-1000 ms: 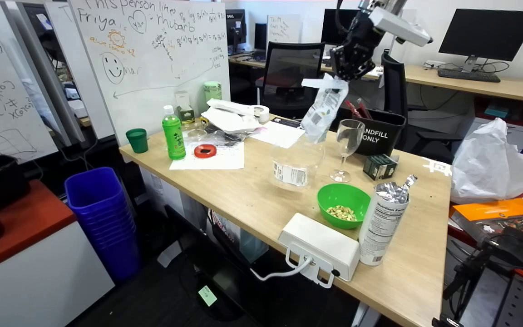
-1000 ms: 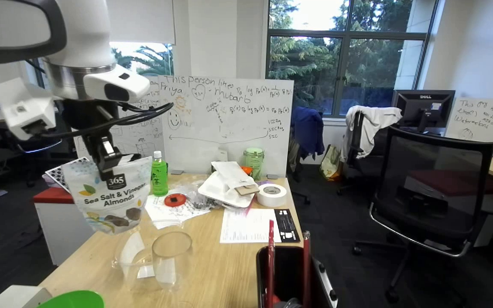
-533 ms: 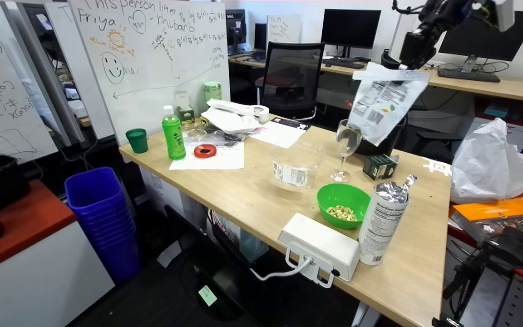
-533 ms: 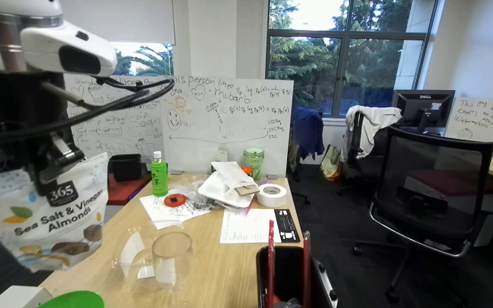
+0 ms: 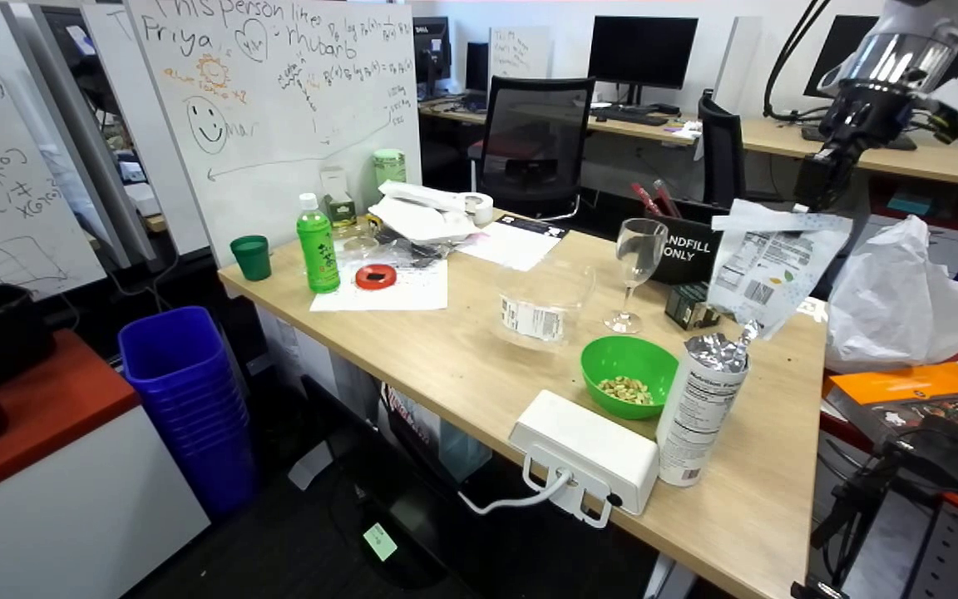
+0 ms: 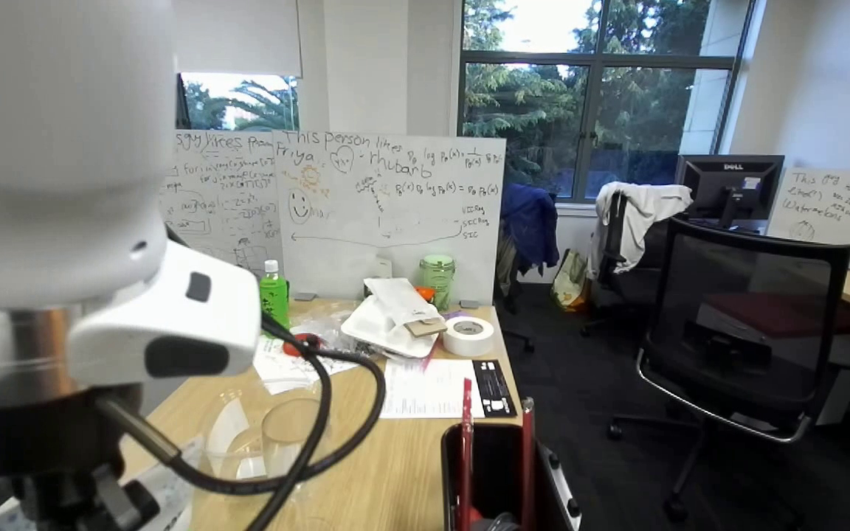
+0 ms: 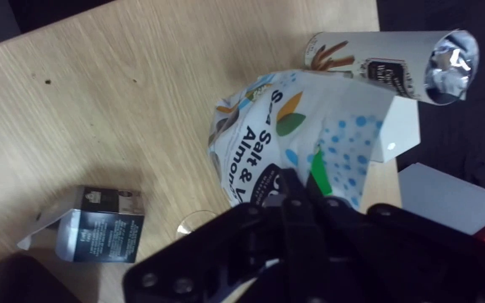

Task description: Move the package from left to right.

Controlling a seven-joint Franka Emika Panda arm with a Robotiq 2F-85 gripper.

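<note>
Above the wooden desk (image 5: pixel 437 349), toward the end at the right of an exterior view, one Robotiq gripper (image 5: pixel 812 201) pinches one almond pouch (image 5: pixel 770 270) by its top, and the pouch hangs slightly tilted. From this angle it overlaps one small dark box (image 5: pixel 687 306), and its lower edge sits behind the top of one foil-topped canister (image 5: pixel 702 412); whether pouch and canister touch, I cannot tell. Also on the desk are one green bowl (image 5: pixel 629 359) with nuts (image 5: pixel 624 388), one wine glass (image 5: pixel 639 254), one clear tub (image 5: pixel 533 320), one green bottle (image 5: pixel 318 254) and one green cup (image 5: pixel 251 258).

In an exterior view, one robot arm (image 6: pixel 49 147) fills the left edge, with part of the pouch low beneath it. One black bin (image 6: pixel 496 444), seen in both exterior views, holds two red sticks (image 6: pixel 467 453); one tape roll (image 6: pixel 468 335) lies farther back.

In the wrist view, the dark, blurred fingers (image 7: pixel 292 185) press on the pouch, whose Sea Salt lettering is legible. The canister and box flank it.
</note>
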